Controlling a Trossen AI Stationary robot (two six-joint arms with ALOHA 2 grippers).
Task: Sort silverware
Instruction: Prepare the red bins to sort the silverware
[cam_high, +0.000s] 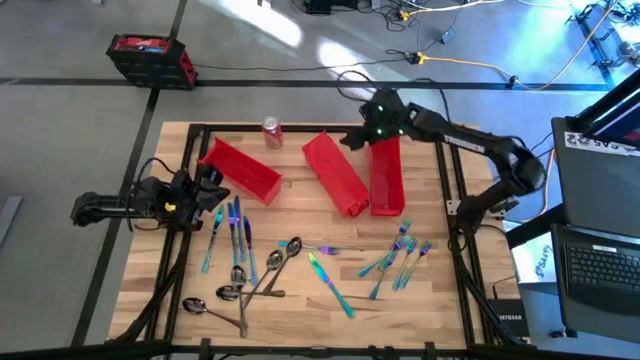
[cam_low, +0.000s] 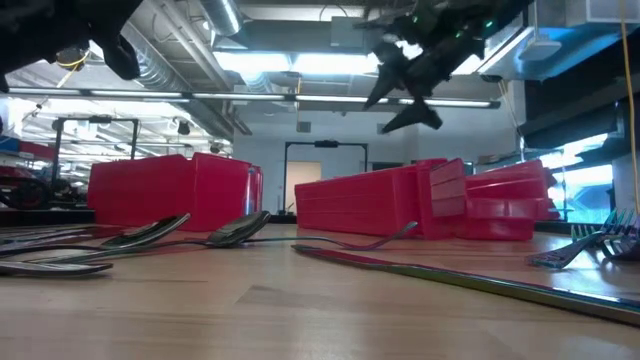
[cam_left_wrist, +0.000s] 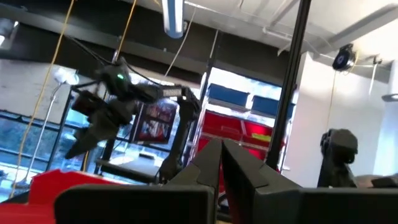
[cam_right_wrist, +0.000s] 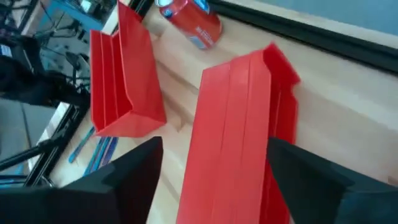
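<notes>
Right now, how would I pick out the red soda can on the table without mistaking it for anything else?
Start from the wooden table in the high view and go to its far edge, left of centre. Between the leftmost red bin and the middle red bin stands the soda can. It is small and round with a silvery top, whereas the bins are long.

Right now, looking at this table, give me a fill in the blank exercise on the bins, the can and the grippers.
1. The table holds ___ long red bins.
2. The right gripper hangs above the bins with its fingers ___.
3. The red soda can stands near the table's far edge, between the left bin and the ___ bin.
4. None of the silverware lies ___ a bin yet.

Missing words: three; open; middle; inside
</notes>
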